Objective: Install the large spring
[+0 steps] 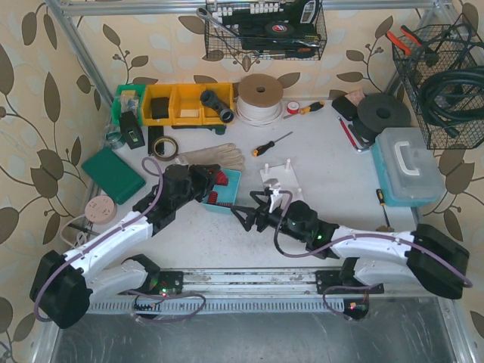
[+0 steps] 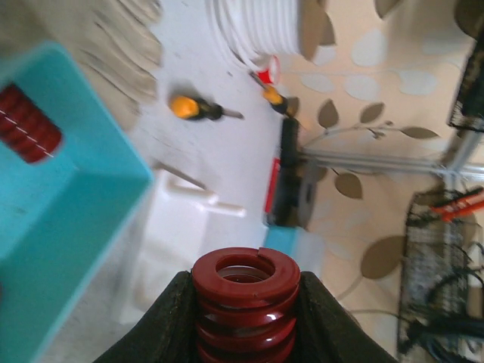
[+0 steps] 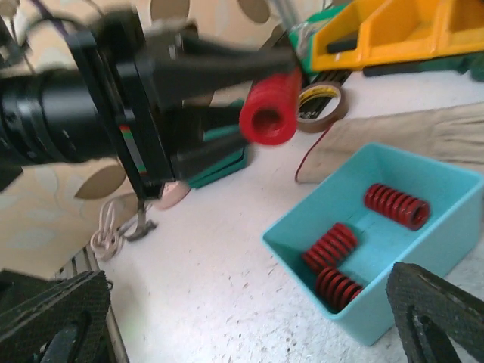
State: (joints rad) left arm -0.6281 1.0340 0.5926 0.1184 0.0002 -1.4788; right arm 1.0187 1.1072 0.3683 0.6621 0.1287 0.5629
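- The right claw (image 1: pixel 243 215) sits mid-counter (image 1: pixel 325 159), toward the near edge. It is released, with its black fingers (image 3: pixel 446 318) spread wide and nothing between them.
- Just beyond it, an open teal plastic bin (image 3: pixel 310 291) holds three red coil springs (image 3: pixel 397 206) lying on their sides.
- Over the bin's left side, the left claw (image 2: pixel 246 302) is clenched on the large red coil spring (image 3: pixel 271 108), which is held off the counter.
- Toward the far edge, a white pegged fixture (image 1: pixel 276 175) stands just right of the bin.

overhead looks down while both wrists (close) share the bin (image 3: pixel 393 242).
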